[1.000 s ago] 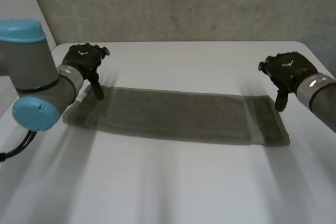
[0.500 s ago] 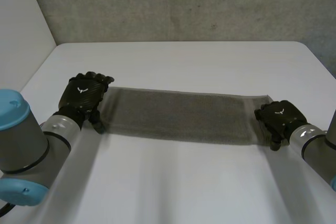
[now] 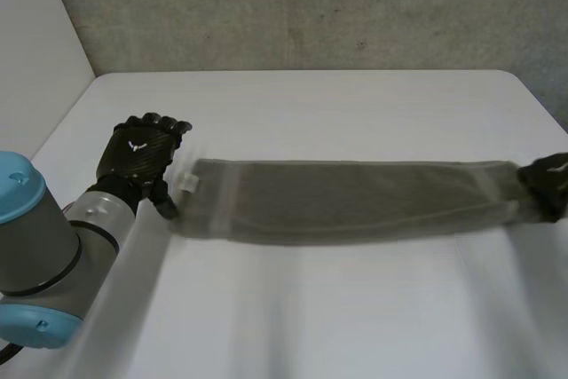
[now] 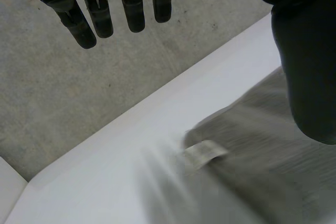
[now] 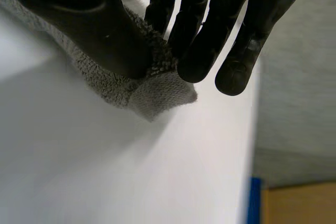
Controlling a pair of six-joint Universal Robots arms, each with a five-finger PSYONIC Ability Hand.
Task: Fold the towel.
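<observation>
**Grey towel stretched along the table, pinched at its right end**

The white table (image 3: 311, 326) stands in front of a grey concrete wall (image 3: 311, 6). A grey towel (image 3: 355, 201) lies flat on it as one long, narrow band, reaching across the table from the left hand to the right hand.

The left arm (image 3: 53, 255), grey with a light-blue cap, comes in at the near left corner. The left hand (image 3: 140, 153) sits back-up at the towel's left end. In its wrist view the fingers (image 4: 100, 9) are straight and a little apart, clear of the cloth and pointing toward the wall. Its thumb (image 4: 304, 66) hangs over the towel's end, and I cannot tell whether it touches. This hand holds nothing.

The right hand (image 3: 548, 185) is at the towel's right end. In its wrist view the thumb and the fingers (image 5: 197, 51) close on the towel's corner and pinch it. A small tip of cloth pokes out past them onto the table.

A small pale label (image 3: 187, 183) sits on the towel's left end, near the left thumb.
</observation>
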